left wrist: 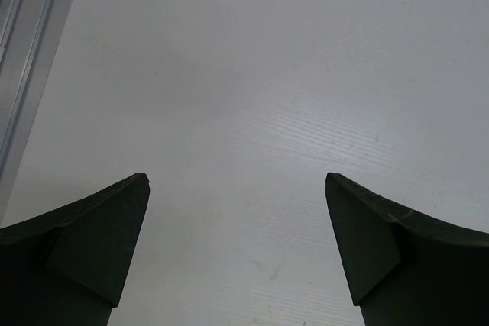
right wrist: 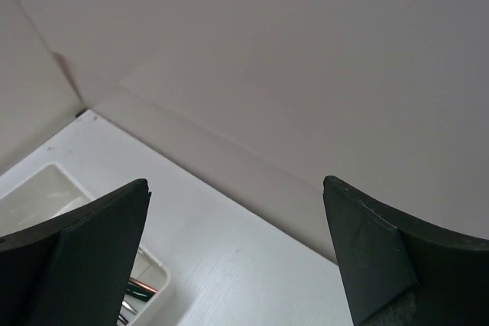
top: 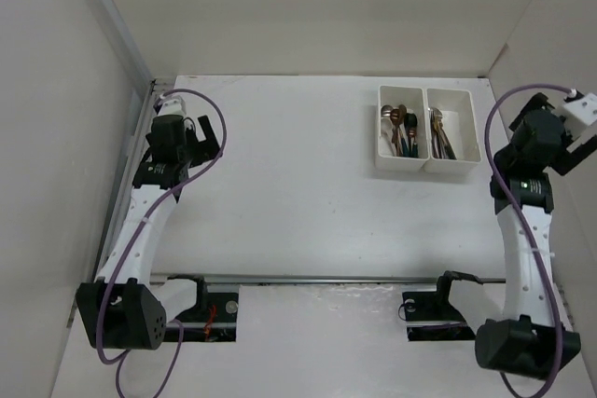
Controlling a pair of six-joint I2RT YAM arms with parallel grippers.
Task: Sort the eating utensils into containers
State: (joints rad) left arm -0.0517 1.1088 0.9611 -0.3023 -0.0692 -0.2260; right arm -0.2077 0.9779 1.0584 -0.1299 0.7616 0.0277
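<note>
Left end effector (left wrist: pixel 235 178) and right end effector (right wrist: pixel 234 182) gape wide, empty; utensils (top: pixel 401 130) lie in both white bins (top: pixel 426 163).

Soft, even light fills all three views, and the white table (top: pixel 298 184) looks pale and matte. A faint grey shade lies ahead of the left gripper (left wrist: pixel 235 176). It and the right gripper (right wrist: pixel 234 181) show as near-black, underexposed shapes with slightly soft edges.

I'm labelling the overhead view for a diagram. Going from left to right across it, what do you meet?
Left black-and-white robot arm → left white plastic rectangular bin, holding slim metal utensils → right matching white plastic bin, holding more utensils → right black-and-white robot arm.
</note>
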